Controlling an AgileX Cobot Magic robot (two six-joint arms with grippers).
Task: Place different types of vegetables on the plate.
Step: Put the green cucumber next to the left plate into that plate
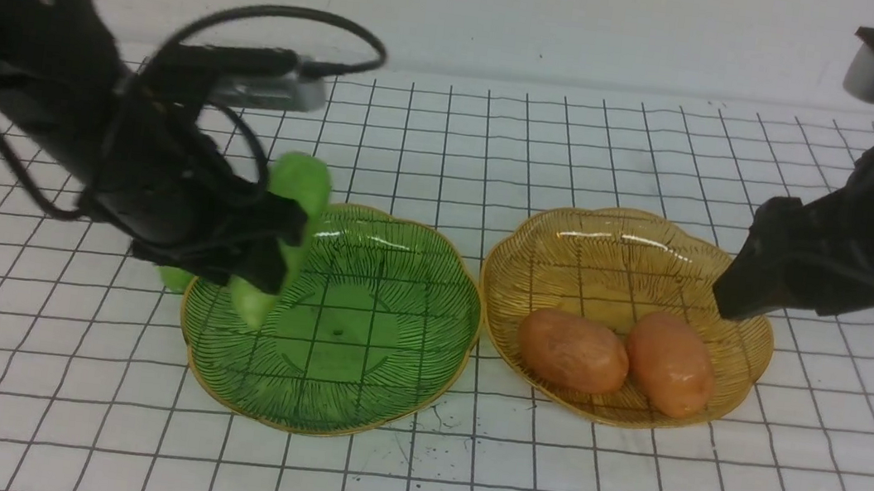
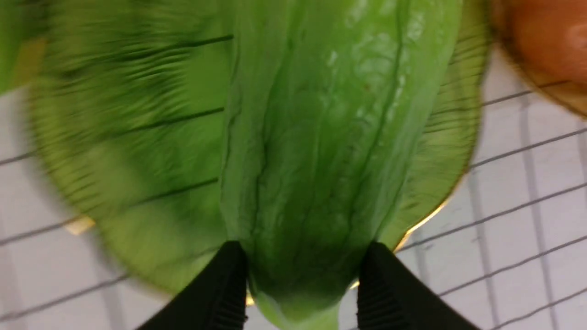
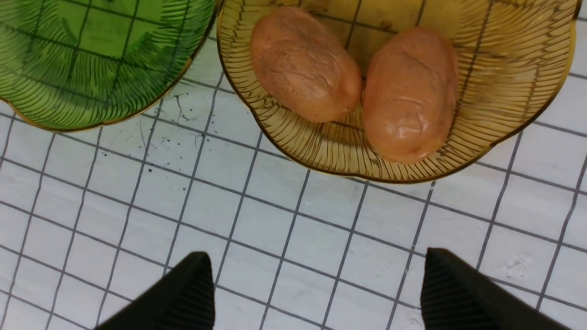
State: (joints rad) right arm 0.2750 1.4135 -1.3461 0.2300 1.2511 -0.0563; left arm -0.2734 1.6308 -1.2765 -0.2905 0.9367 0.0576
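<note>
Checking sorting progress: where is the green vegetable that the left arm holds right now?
Front view, left side: the green vegetable is clamped in the left gripper, hanging over the left edge of the green plate, left of the amber plate.

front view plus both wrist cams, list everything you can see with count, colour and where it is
table: one, white with a dark grid, under everything
green plate: one, clear green with a gold rim, left of the amber plate
amber plate: one, clear amber with a gold rim, right of the green plate
potatoes: two, orange-brown, side by side in the amber plate
green vegetable: one, light green, tilted over the green plate's left side, held
second green vegetable: one, light green, by the green plate's left rim, mostly hidden
left gripper: one, black, clamped on the green vegetable
right gripper: one, black, open and empty, near the amber plate
</note>
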